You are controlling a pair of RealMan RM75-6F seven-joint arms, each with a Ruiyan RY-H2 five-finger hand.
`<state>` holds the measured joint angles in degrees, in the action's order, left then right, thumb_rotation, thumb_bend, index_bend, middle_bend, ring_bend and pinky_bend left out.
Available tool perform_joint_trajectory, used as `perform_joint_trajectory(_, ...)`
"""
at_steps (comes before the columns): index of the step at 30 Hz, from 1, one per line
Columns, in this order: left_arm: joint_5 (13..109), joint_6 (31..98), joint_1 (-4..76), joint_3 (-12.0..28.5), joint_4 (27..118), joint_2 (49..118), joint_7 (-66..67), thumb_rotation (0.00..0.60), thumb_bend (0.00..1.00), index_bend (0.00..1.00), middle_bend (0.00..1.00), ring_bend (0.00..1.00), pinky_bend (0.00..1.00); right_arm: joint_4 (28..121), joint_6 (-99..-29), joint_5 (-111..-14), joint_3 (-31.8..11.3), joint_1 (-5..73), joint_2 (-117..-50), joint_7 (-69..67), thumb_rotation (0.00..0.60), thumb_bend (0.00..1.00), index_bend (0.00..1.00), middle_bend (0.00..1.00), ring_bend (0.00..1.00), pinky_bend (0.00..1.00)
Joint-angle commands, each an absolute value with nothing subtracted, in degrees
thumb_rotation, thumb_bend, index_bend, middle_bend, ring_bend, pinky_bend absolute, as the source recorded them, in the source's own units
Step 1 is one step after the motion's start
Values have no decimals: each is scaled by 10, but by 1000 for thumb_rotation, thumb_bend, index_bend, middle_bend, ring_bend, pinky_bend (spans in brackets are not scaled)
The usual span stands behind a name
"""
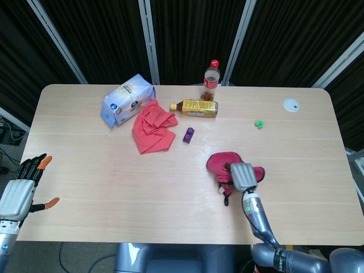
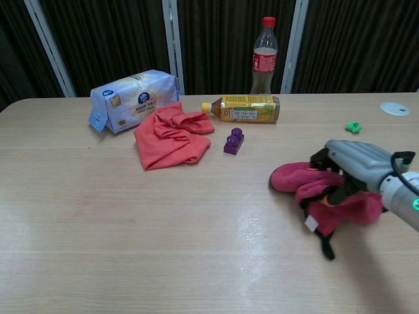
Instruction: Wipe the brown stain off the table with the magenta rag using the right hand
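Observation:
The magenta rag (image 1: 223,164) (image 2: 294,178) lies bunched on the table right of centre, its black loop and white tag trailing toward the front. My right hand (image 1: 240,175) (image 2: 357,163) lies on the rag's right part, palm down, fingers curled into the cloth and holding it. No clear brown stain shows; the rag covers the spot beneath it. A glossy patch (image 2: 252,229) sits just left of the rag. My left hand (image 1: 20,190) hangs off the table's front left corner, fingers apart and holding nothing.
At the back stand a blue tissue pack (image 1: 128,99), a coral cloth (image 1: 152,128), a purple block (image 1: 189,135), a lying yellow tea bottle (image 1: 198,108) and an upright cola bottle (image 1: 211,74). A small green piece (image 1: 259,123) and a white disc (image 1: 291,104) lie at the back right.

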<state>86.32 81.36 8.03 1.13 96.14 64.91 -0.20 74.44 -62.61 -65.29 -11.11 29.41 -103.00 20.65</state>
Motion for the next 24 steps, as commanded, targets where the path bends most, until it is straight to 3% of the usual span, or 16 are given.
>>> perform_joint_trajectory(1, 863, 814, 80, 11, 961, 649, -2, 600, 0, 24, 0, 0, 0, 790, -638, -682, -95, 307, -1054, 222, 600, 434, 761, 664, 596, 699)
perform_joint_trajectory(13, 867, 818, 79, 11, 960, 650, -6, 600, 0, 25, 0, 0, 0, 804, -641, -684, -80, 306, -1065, 253, 600, 433, 761, 664, 596, 699)
perform_joint_trajectory(24, 868, 816, 80, 10, 962, 649, -6, 600, 0, 25, 0, 0, 0, 756, -650, -632, -122, 294, -958, 286, 600, 434, 762, 664, 596, 699)
